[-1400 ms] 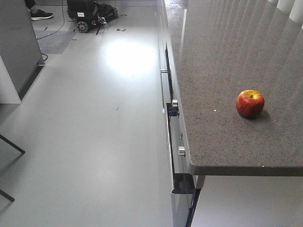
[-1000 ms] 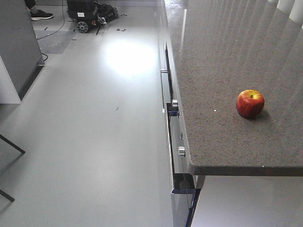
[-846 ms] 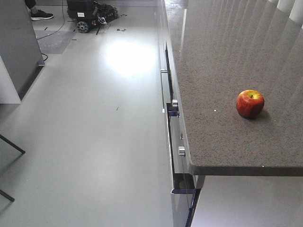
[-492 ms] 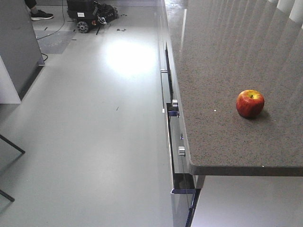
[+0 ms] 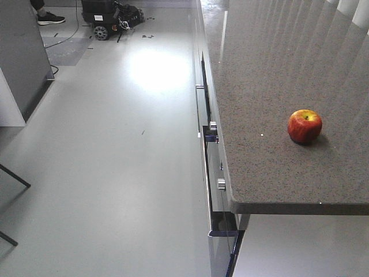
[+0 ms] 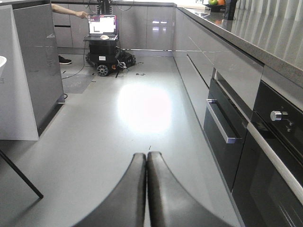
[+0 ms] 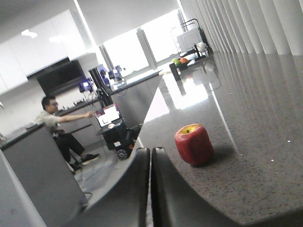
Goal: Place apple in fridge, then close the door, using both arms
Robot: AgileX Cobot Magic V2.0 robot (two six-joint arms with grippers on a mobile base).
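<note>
The red apple (image 5: pixel 304 126) with a yellow-green top sits alone on the speckled stone counter (image 5: pixel 259 69), also seen in the right wrist view as the apple (image 7: pixel 194 143). My right gripper (image 7: pixel 150 149) is shut and empty, just left of the apple and nearer than it, not touching. Out over the aisle at about counter height, my left gripper (image 6: pixel 146 154) is shut and empty. A counter-height grey cabinet (image 6: pixel 42 66) stands at the far left. The pale panel facing me is its end side. Neither gripper shows in the front view.
Oven fronts with metal knobs (image 5: pixel 213 125) and bar handles (image 6: pixel 220 127) line the counter's side. A wheeled cart with a laptop (image 6: pixel 106 47) and a seated person (image 7: pixel 57 125) are down the aisle. Black thin legs (image 5: pixel 12 178) cross the floor at left. Fruit (image 7: pixel 180 61) sits far along the counter.
</note>
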